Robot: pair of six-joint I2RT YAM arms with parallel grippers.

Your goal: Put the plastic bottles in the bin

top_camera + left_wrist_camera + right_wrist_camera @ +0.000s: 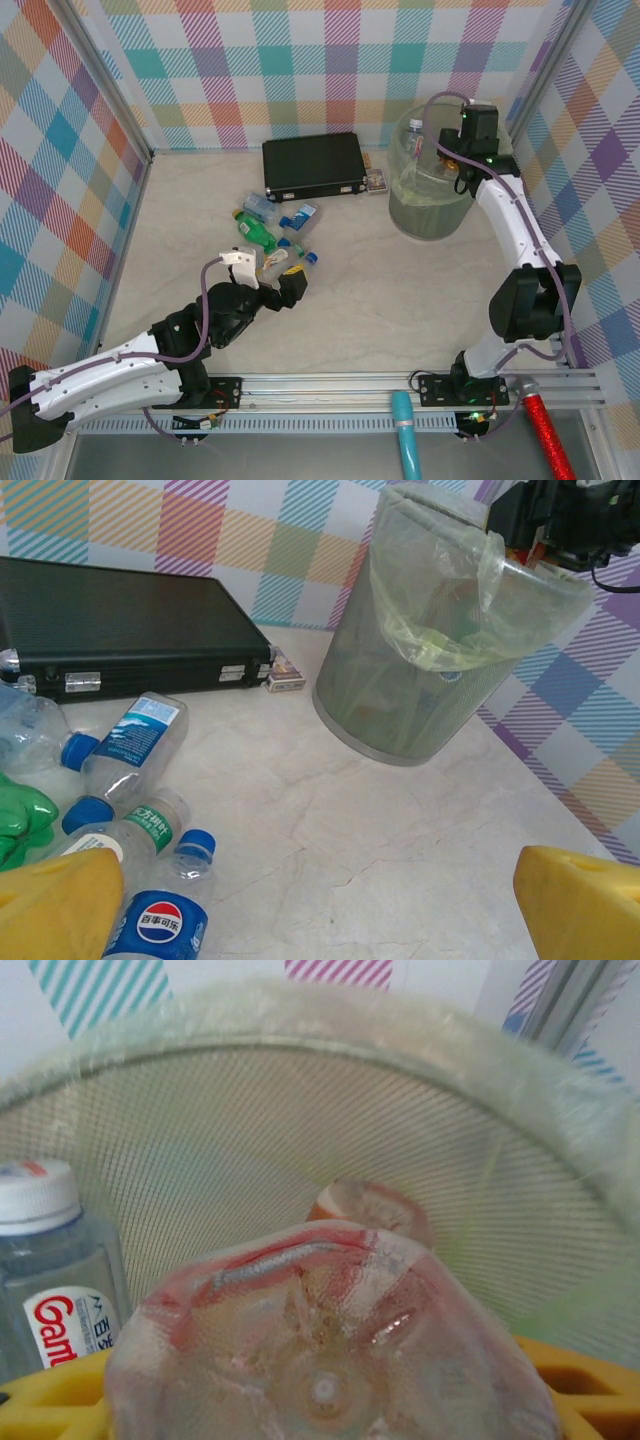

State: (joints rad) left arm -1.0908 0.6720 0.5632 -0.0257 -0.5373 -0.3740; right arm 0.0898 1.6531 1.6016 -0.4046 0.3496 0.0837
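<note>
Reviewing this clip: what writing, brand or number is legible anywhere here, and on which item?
"百事可乐", with the Pepsi globe: blue label of the Pepsi bottle.
"Gan…", cut off at the label's edge: red-and-white label of the white-capped bottle.
Too blurred to read: green-labelled bottle, blue-labelled bottle, small box beside the black case.
No text shows on the reddish clear bottle.

Table (380, 290) (pale marble) bears bottles (256, 232), case (313, 165), bin (425, 215).
</note>
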